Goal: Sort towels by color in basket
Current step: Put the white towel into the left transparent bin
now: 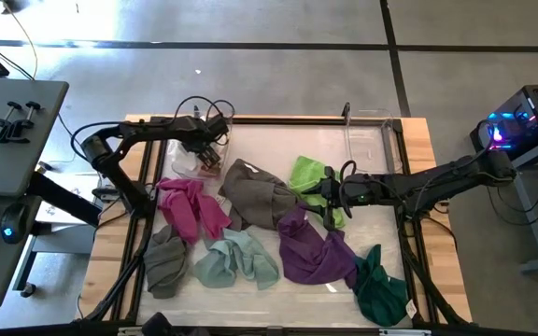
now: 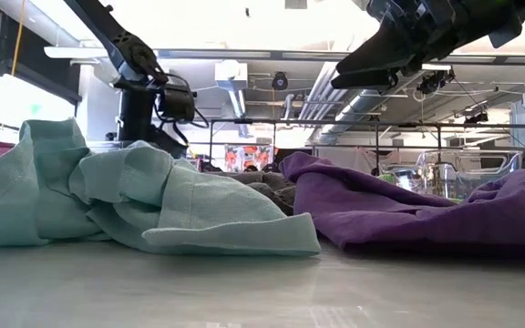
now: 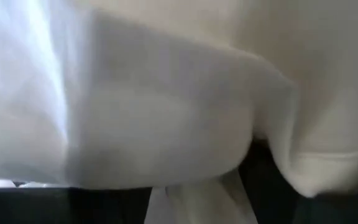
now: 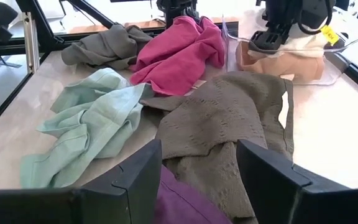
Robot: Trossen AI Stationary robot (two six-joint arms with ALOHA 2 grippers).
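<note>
Towels lie crumpled on the table: magenta (image 1: 190,207), grey (image 1: 166,261), mint (image 1: 236,259), grey-brown (image 1: 255,191), lime green (image 1: 308,173), purple (image 1: 311,247), dark green (image 1: 381,289). A clear basket (image 4: 340,62) near the far left holds a cream towel (image 4: 303,43) on top of a pale pink one (image 4: 278,65). My left gripper (image 4: 277,34) is down in that basket on the cream towel, which fills its wrist view (image 3: 166,106). My right gripper (image 4: 197,186) is open and raised above the table, over the purple towel's edge beside the lime green one, facing the grey-brown towel (image 4: 222,118).
A second clear container (image 1: 367,140) stands at the table's far right. A dark frame (image 1: 404,243) runs around the work surface. Bare tabletop shows along the near edge (image 1: 278,299) and in the far middle (image 1: 269,140).
</note>
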